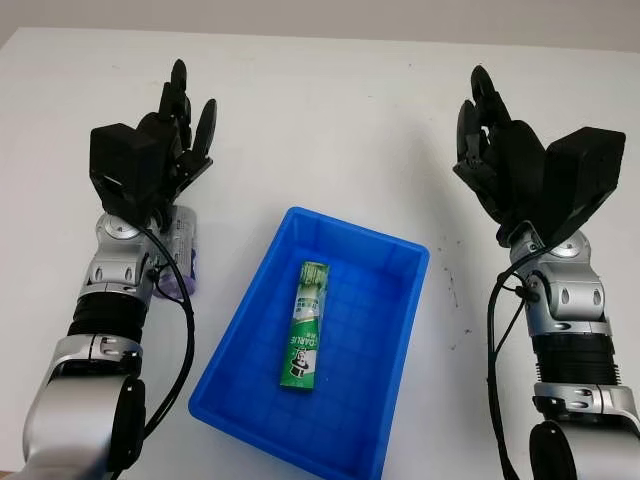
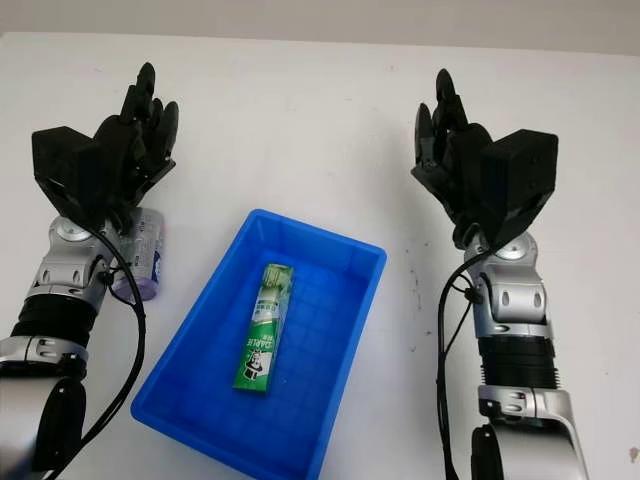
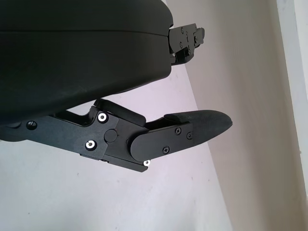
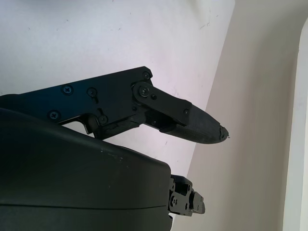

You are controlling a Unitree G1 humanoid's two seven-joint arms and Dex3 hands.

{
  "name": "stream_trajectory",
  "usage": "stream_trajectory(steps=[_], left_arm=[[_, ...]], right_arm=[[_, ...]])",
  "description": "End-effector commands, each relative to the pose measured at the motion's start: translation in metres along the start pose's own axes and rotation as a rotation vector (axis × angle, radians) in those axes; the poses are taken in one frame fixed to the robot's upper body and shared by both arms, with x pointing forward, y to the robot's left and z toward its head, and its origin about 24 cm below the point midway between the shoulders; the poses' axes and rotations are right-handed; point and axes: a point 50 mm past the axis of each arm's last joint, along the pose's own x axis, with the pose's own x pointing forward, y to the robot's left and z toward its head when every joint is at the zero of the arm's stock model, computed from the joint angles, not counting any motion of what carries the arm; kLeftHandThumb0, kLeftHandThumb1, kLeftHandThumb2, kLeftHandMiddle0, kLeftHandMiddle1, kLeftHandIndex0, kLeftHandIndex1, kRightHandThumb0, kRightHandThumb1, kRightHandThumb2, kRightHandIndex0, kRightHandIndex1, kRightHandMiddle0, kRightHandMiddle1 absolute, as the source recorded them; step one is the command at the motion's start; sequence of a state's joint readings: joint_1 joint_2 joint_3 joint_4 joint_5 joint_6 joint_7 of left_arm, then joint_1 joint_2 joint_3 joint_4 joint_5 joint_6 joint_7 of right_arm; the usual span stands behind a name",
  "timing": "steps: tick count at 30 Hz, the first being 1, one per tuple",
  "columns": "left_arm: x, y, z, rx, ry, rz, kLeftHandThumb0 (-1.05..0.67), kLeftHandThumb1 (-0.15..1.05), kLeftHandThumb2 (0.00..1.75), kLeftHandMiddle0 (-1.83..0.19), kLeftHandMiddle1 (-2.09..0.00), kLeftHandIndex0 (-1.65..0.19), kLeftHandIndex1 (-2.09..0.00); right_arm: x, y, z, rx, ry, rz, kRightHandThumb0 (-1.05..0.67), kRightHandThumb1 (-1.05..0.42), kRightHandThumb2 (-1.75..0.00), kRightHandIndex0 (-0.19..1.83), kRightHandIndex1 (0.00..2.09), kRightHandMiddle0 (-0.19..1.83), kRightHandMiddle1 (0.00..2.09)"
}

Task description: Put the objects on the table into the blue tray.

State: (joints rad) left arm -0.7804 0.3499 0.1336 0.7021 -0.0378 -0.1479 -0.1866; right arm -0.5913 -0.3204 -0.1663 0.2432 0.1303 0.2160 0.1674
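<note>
A green rectangular toothpaste box [image 1: 305, 323] is seen lying flat inside the blue plastic tray [image 1: 395, 370] on the white worktop [image 1: 330, 120]. A silvery cylindrical can with a purple end [image 2: 140, 262] lies beside the tray, partly hidden under the left wrist. Nothing is held by the left robot hand [image 1: 170, 130] or the right robot hand [image 1: 500, 150]; both are open, raised above the worktop.

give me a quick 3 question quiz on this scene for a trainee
1. True or false: the toothpaste box lies inside the blue tray.
2. Which item is outside the tray? A) a bottle by the left hand B) a mug by the right hand C) a spoon behind the tray
3. Fill in: both hands are ____ and hold nothing.

Key: 1 true; 2 A; 3 open
</note>
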Motion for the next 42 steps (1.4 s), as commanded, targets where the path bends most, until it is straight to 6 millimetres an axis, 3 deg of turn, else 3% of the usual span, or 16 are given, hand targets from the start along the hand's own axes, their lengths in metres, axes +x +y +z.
stream_trajectory(steps=[1,9,15,19,22,28,38,42], left_arm=[[-0.003,0.004,0.005,0.018,-0.043,0.001,-0.70,1.05,0.62,0.19,-0.03,0.19,-0.04],[-0.006,0.033,0.045,0.142,-0.180,-0.171,-0.67,1.05,0.56,0.18,-0.03,0.17,-0.04],[-0.010,0.066,0.078,0.363,-0.188,-0.326,-0.65,1.03,0.16,0.16,-0.05,0.12,-0.05],[-0.014,0.072,0.087,0.456,-0.146,-0.395,-0.59,0.97,0.05,0.15,-0.06,0.11,-0.06],[-0.018,0.076,0.094,0.580,-0.109,-0.467,-0.43,0.90,0.03,0.14,-0.06,0.12,-0.05],[-0.022,0.082,0.110,0.868,-0.068,-0.548,-0.34,0.79,0.02,0.17,-0.05,0.14,-0.05],[-0.033,0.073,0.124,1.519,-0.149,-0.634,-0.39,0.76,0.05,0.12,-0.07,0.06,-0.08],[-0.039,0.071,0.122,1.661,-0.264,-0.682,-0.38,0.76,0.05,0.10,-0.07,0.05,-0.07]], right_arm=[[-0.002,0.002,-0.004,0.009,0.008,0.001,-0.63,-1.05,-0.78,-0.19,0.00,-0.19,0.00],[-0.003,0.004,-0.003,0.016,0.000,0.002,-0.64,-1.05,-0.76,-0.19,0.00,-0.19,0.00],[-0.002,0.006,-0.005,0.037,-0.006,0.010,-0.64,-1.05,-0.77,-0.19,0.00,-0.19,0.00],[-0.001,0.006,-0.006,0.053,-0.003,0.015,-0.62,-1.05,-0.77,-0.19,0.00,-0.19,0.00],[-0.001,0.007,-0.007,0.049,0.004,0.019,-0.62,-1.05,-0.77,-0.19,0.00,-0.19,0.00],[0.000,0.009,-0.009,0.071,0.016,0.020,-0.62,-1.05,-0.76,-0.19,0.00,-0.19,0.00],[0.001,0.010,-0.016,0.104,0.037,0.043,-0.60,-1.05,-0.77,-0.19,0.00,-0.19,0.00],[0.003,0.011,-0.019,0.101,0.044,0.040,-0.61,-1.05,-0.77,-0.19,0.00,-0.19,0.00]])
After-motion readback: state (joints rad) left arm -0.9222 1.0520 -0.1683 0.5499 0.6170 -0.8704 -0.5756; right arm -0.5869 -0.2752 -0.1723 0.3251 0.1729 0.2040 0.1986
